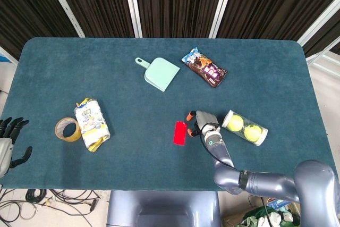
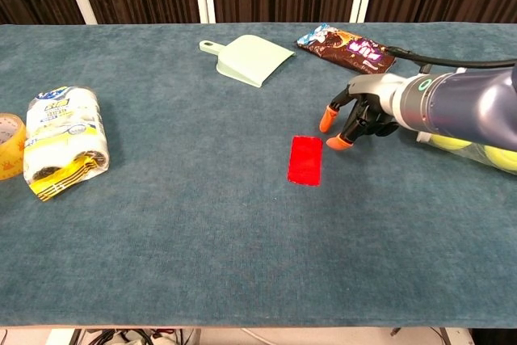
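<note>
A flat red card (image 1: 180,132) (image 2: 305,160) lies on the blue table cloth (image 1: 133,110), right of centre. My right hand (image 1: 202,123) (image 2: 359,112) hovers just right of the card, low over the cloth. Its orange-tipped fingers (image 2: 325,124) are apart and point down-left at the card's near corner, a small gap away. Nothing is in that hand. A clear tube of yellow tennis balls (image 1: 245,127) (image 2: 468,145) lies to the right of it. My left hand (image 1: 8,142) hangs off the table's left front corner, fingers spread, holding nothing.
A mint dustpan (image 1: 161,74) (image 2: 251,60) and a dark snack bag (image 1: 204,67) (image 2: 346,47) lie toward the back. At the left are a white-and-yellow packet (image 1: 91,124) (image 2: 65,141) and a tape roll (image 1: 67,129) (image 2: 6,145).
</note>
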`<state>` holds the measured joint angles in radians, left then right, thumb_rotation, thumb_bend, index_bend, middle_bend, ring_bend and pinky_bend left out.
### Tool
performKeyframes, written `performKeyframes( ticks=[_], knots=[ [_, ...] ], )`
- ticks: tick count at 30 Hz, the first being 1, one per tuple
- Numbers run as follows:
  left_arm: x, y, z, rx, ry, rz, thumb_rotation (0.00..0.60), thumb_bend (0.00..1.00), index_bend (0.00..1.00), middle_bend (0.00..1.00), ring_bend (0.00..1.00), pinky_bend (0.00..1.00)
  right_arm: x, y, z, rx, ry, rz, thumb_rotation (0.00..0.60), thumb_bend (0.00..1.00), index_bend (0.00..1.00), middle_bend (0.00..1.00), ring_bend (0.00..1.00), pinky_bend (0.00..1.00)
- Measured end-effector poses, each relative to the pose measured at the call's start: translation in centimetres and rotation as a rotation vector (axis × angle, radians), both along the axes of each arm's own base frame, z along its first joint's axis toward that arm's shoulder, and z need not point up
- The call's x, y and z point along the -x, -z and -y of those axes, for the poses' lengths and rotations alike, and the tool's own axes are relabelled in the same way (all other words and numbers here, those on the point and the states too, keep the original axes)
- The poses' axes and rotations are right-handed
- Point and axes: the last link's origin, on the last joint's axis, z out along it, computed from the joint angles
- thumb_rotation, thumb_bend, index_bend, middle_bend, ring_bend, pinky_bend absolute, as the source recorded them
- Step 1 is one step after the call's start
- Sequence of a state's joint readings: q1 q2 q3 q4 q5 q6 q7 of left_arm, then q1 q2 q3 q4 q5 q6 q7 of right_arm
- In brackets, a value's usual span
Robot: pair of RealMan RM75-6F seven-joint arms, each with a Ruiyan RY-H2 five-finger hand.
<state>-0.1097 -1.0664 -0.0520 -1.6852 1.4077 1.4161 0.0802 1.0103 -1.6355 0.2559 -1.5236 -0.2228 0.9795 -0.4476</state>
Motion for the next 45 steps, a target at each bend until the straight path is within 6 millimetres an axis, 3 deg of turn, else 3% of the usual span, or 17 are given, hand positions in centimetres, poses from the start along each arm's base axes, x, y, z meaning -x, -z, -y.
performKeyframes(
  ticks=[45],
  knots=[
    [0.0,0.0,0.0,-0.004,-0.010,0.007,0.600,0.37,0.16,0.10,0.01,0.04,-0.7,1.8,-0.7,0.017,0.017,0.044,0.600,0.29,0.41,0.93,0.98,1.00]
  ],
)
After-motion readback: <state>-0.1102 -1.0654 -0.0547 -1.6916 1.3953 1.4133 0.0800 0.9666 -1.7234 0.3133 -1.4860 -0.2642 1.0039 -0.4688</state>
